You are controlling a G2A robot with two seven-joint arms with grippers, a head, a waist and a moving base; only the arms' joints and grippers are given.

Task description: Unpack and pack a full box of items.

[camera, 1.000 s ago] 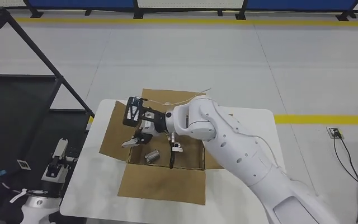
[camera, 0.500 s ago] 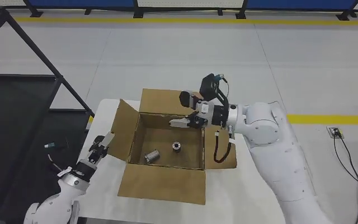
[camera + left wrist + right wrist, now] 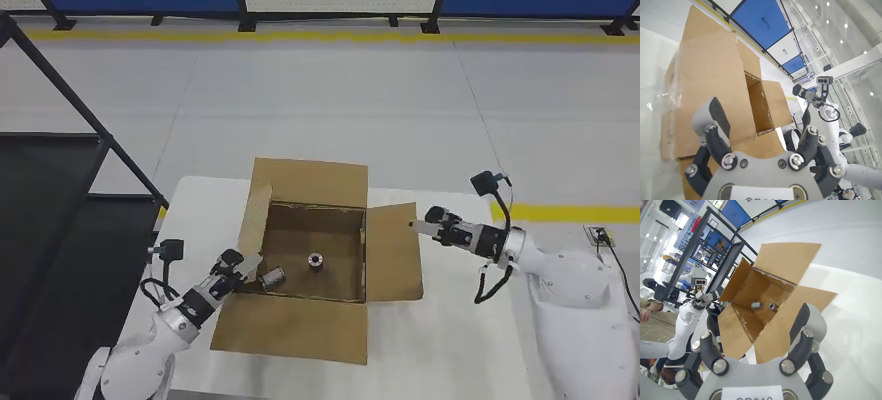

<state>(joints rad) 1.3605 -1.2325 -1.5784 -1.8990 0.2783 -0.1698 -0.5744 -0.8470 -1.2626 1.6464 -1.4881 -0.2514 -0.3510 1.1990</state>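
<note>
While its far, near and right flaps lie folded out, the cardboard box point(image 3: 305, 182) stands mid-table with its left flap tipped nearly upright. On its floor a short metal cylinder point(image 3: 272, 279) lies by the near-left corner, and a small metal ring point(image 3: 316, 262) sits near the middle. The right wrist view looks at a slant into the box at both parts, cylinder point(image 3: 757, 305) beside ring point(image 3: 771, 306), whereas the left wrist view faces the raised flap's outer side. The left gripper point(image 3: 243, 268) hangs at that flap, fingers spread wide. The right gripper point(image 3: 422, 223), also spread, is just beside the right flap's far corner. Bare white table point(image 3: 450, 330) surrounds the box.
</note>
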